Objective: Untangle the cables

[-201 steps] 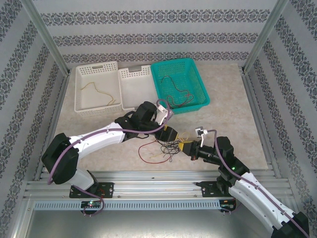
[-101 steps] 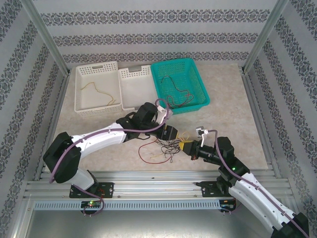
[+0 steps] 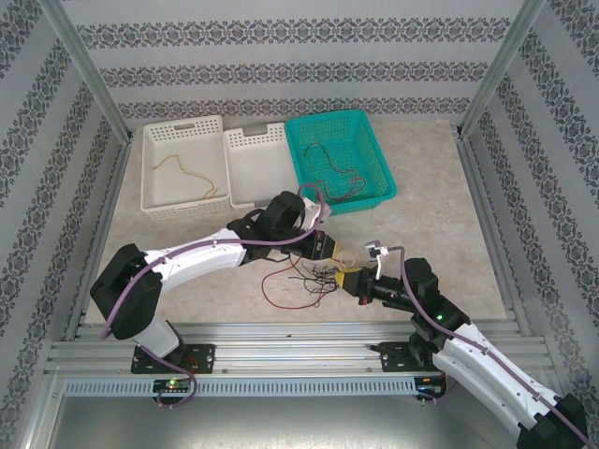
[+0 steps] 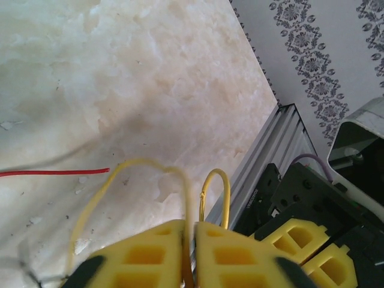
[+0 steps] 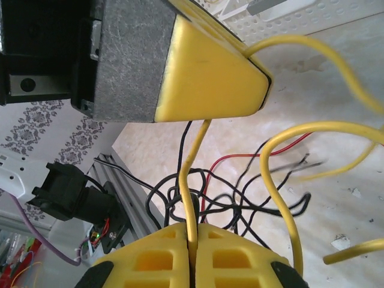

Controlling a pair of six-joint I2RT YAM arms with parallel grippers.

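Pale marble table point(image 3: 440, 215), seen from above: the cables point(image 3: 314, 276) lie in a heap on the near side of the green basket point(image 3: 342, 159), between the left gripper point(image 3: 328, 249) and the right gripper point(image 3: 352, 278). Left wrist: fingers point(image 4: 150, 252) pinch a yellow cable point(image 4: 138, 165) tight. Right wrist: fingers point(image 5: 156, 258) pinch a yellow cable tight too.

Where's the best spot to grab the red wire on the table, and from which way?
Probably the red wire at its open loop, left of the black tangle, coming straight down from above. That loop lies flat on the table, apart from the other wires, with no arm over it.
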